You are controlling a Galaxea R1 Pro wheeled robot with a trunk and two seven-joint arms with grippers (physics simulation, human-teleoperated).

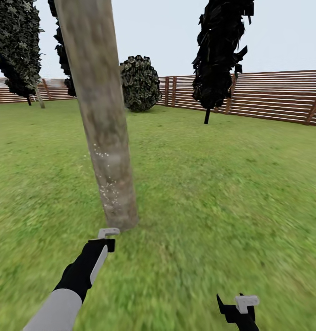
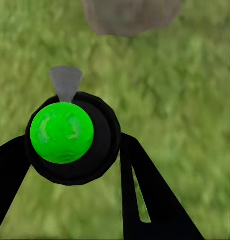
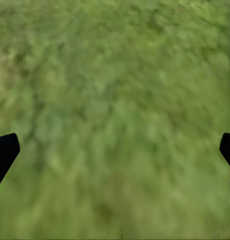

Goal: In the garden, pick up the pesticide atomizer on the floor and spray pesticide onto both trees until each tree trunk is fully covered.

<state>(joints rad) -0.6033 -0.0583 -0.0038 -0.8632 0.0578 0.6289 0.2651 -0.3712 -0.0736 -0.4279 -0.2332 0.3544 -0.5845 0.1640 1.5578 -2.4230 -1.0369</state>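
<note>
Left gripper [image 2: 69,165] clamps the dark round pesticide atomizer [image 2: 72,137] with its bright green cap just beside the thick mottled grey-beige tree trunk [image 1: 103,119].
Pale specks dot the trunk; right gripper [image 3: 115,150] hangs wide apart above green lawn [image 1: 213,184].

no readable text, no labels, no signs

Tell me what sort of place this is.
Most likely a fenced garden or backyard: green lawn all round, a brown slatted wooden fence at the far edge, and trees, one with a thick pale trunk close ahead.
</note>
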